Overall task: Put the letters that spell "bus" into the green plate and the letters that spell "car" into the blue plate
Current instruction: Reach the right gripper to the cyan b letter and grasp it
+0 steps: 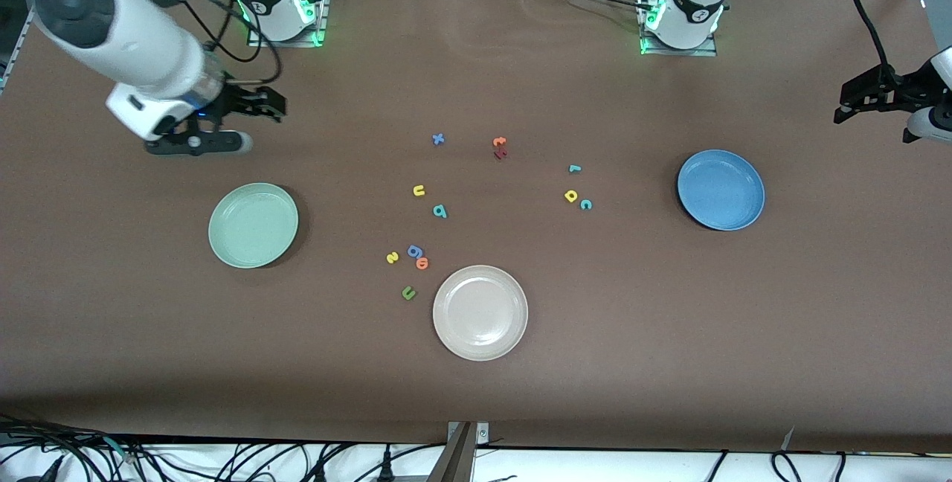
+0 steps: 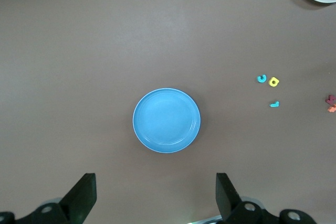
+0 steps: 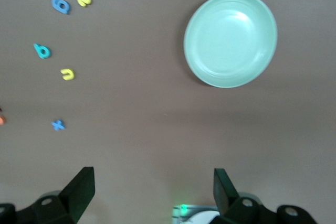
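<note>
Round pale mint-green plate lies toward the right arm's end of the brown tabletop; round mid-blue plate toward the left arm's end. Both hold nothing. Foam letters lie loose between them: teal "b", yellow "u", another yellow one; teal "c", yellow "a", teal "r". Right gripper and left gripper hang above bare tabletop, jaws apart.
</note>
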Tool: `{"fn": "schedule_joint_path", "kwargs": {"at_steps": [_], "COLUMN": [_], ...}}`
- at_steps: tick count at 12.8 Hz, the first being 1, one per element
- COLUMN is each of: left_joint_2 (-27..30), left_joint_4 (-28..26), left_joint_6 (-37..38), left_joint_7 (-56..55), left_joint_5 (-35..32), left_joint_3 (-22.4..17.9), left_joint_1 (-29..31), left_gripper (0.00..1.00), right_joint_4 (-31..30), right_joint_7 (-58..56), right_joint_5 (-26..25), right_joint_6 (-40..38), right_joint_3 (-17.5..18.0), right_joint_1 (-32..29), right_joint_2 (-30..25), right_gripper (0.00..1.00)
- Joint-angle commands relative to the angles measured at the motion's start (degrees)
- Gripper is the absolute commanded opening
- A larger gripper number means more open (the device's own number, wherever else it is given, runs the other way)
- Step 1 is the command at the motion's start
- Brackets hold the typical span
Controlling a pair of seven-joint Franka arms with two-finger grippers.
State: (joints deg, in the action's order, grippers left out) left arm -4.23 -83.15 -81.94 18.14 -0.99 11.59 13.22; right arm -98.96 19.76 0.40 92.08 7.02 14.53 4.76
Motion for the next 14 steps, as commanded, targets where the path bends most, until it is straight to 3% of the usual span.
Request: {"fn": "schedule_joint_path", "kwargs": {"at_steps": [1,5,8,10,12,14], "left_joint_2": [0.01,0.01,-0.34,-1.56,-6.64,-8.33], "left_joint_4": [0.89,1.32,1.33,0.98,0.89,0.27], "left_joint_6": [0.91,0.91,0.91,1.00,1.43,0.91], "left_joint_7": [-0.57,-0.48,-0.39,-0.48,0.13,2.06], "left_joint_5": [0.90,0.99,0.91,0.90,0.90,1.17], "left_joint_3": [0.01,-0.08,-0.34,-0.25,-0.78,-1.83], "left_joint_1": [0.14,0.23,0.23,0.41,0.76,1.90], "left_gripper": [1.00,1.00,1.00,1.00,1.00,1.00], "right_joint_4": [0.26,-0.09,-0.09,-0.01,0.26,0.61], "right_joint_7": [9.90,25.63,34.09,35.43,35.43,35.34], "right_joint_5": [-1.01,-9.87,-11.57,-11.57,-10.95,-10.86], "right_joint_6": [6.85,21.18,32.33,39.81,45.71,51.24], "right_joint_3": [-0.34,-0.42,-0.42,-0.42,-0.34,-0.34], "right_joint_1": [5.22,14.45,17.19,17.64,17.99,17.90], "right_joint_2": [5.59,18.33,25.46,29.50,31.88,34.69], "right_gripper": [1.00,1.00,0.99,0.90,0.75,0.70]}}
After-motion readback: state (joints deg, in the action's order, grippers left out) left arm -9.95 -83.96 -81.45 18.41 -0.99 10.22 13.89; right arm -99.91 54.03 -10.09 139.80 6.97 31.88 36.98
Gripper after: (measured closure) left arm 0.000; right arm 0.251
